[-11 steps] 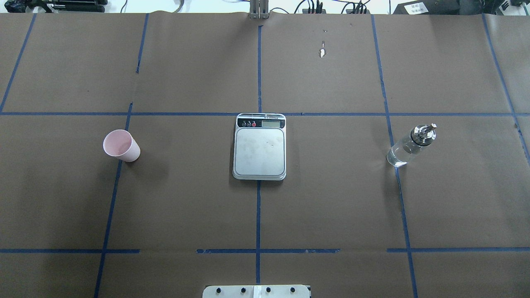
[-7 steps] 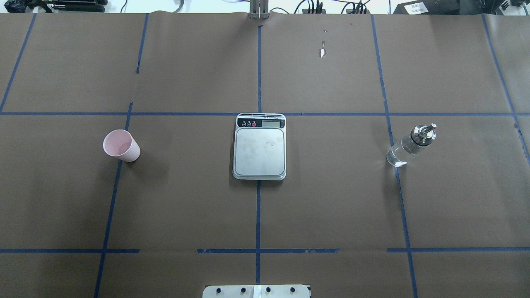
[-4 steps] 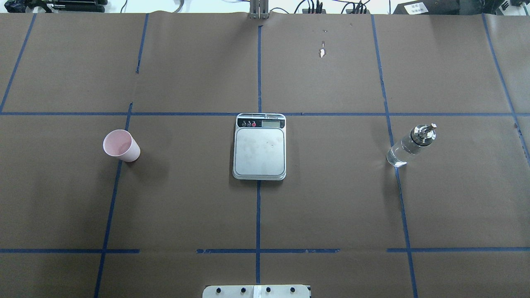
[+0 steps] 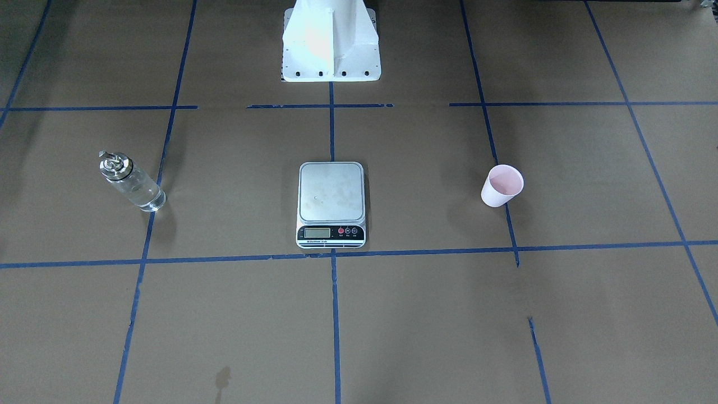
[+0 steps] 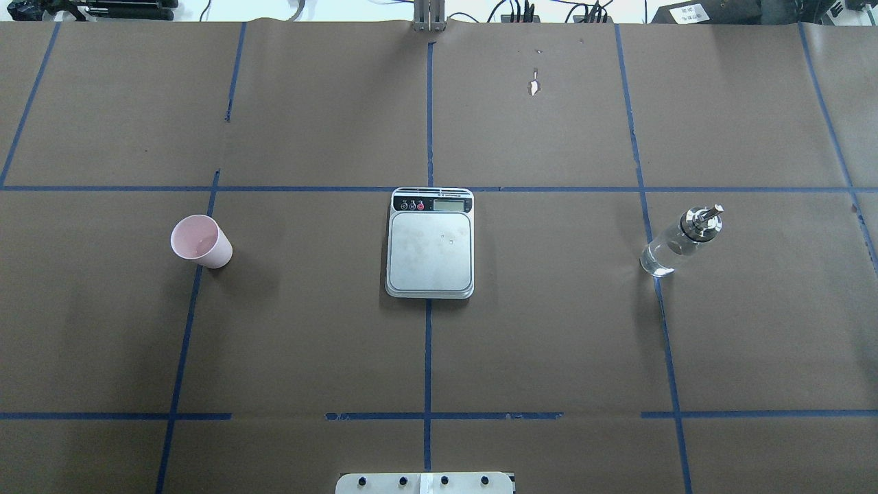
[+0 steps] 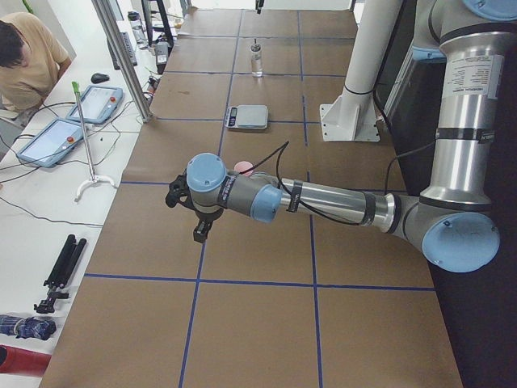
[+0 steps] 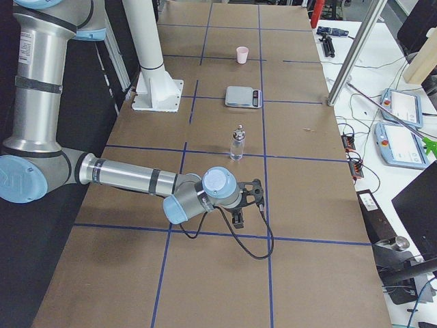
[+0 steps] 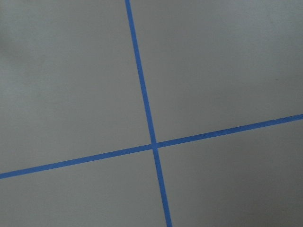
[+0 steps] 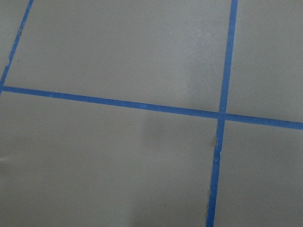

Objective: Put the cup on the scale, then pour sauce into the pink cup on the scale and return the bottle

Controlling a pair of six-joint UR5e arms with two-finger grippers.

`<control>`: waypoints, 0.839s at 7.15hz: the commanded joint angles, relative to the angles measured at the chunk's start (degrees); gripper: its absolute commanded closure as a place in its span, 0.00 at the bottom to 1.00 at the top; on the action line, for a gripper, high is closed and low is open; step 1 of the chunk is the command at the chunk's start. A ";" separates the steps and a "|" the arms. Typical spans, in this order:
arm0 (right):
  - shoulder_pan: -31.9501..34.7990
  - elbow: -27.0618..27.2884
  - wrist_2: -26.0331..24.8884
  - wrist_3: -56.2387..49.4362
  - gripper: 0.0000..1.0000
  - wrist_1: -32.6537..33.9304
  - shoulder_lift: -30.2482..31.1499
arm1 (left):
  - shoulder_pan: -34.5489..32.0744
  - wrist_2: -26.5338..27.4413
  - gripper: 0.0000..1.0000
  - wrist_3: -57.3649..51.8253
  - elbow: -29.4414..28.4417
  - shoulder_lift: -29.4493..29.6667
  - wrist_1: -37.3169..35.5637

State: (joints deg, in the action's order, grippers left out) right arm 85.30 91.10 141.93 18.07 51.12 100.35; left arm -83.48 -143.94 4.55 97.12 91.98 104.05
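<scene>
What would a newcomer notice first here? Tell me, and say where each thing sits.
The silver-grey scale sits at the centre of the brown-papered table, on its blue tape grid. The pink cup stands upright to the robot's left of it and the clear bottle to the right, both well apart from it. In the side views the left arm and right arm stretch low over the table's ends.

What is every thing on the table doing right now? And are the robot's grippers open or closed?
cup: standing upright on the table, looks empty, not on the scale.
scale: flat on the table, platform bare; display too small to read.
bottle: standing upright, top on, clear liquid inside.
left gripper: over the table, away from the cup; open.
right gripper: over the table, away from the bottle; open.
</scene>
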 commanded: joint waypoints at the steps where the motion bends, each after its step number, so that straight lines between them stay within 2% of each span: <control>1: -2.93 -0.22 -0.08 7.38 0.00 -0.41 -2.25 | 15.55 10.79 0.00 21.45 1.57 1.96 11.56; 2: -4.16 -0.04 -0.08 7.59 0.00 -0.49 -2.70 | 19.46 11.75 0.00 29.21 1.76 3.89 12.74; 4: -4.62 -0.65 -0.78 11.01 0.00 -0.50 -5.05 | 27.11 13.07 0.01 35.60 4.13 5.39 12.14; 5: -4.61 -0.66 -0.78 11.02 0.00 -0.67 -5.07 | 29.58 16.55 0.02 38.84 4.65 6.27 11.53; 6: -4.61 -0.66 -0.69 11.02 0.00 -0.67 -5.08 | 33.00 18.33 0.03 40.79 4.83 9.67 5.87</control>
State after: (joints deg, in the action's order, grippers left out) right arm 80.73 90.49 141.20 28.84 50.51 95.53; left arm -54.55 -128.24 42.27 101.53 98.66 114.43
